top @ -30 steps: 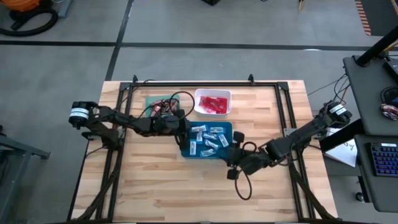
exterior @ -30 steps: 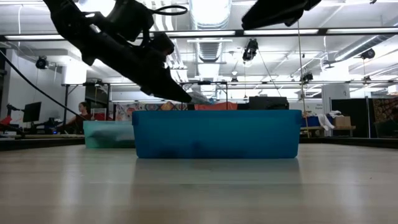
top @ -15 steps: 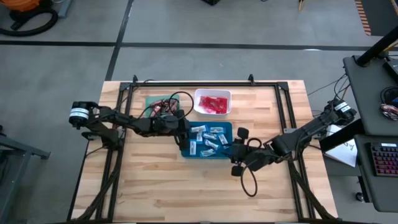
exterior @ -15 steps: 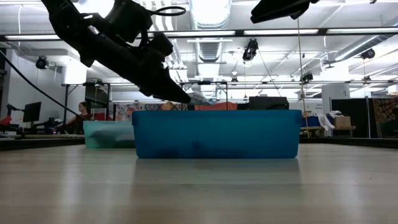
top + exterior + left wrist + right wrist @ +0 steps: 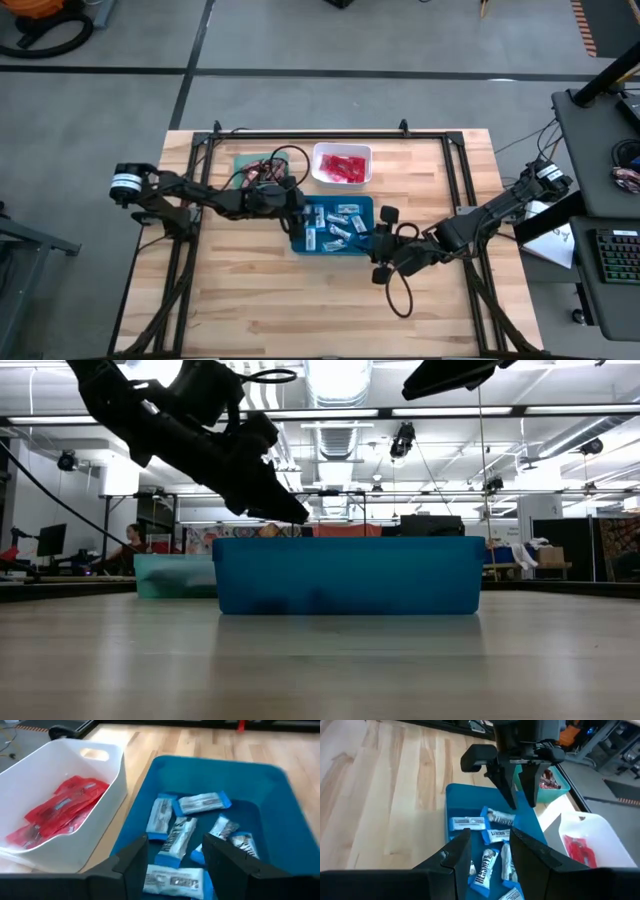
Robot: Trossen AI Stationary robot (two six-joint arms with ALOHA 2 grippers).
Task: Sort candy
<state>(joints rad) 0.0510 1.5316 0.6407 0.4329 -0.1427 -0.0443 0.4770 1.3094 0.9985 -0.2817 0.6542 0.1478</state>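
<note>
- Taking the blue tray [image 5: 296, 241] as landmark, it sits near the middle of the desk [image 5: 250, 310].
- In it lie the blue-and-white bars [image 5: 335, 222], scattered across its floor.
- Behind it and a little to its right, just beside it, stands the white tray [image 5: 343, 150], with the red packets [image 5: 343, 168] inside.
- Behind it to its left stands the green tray [image 5: 240, 160].
- The left claw [image 5: 298, 206] hangs over the blue tray's left rim, fingers apart.
- The right claw [image 5: 378, 242] reaches over the blue tray's right edge, fingers apart.
</note>
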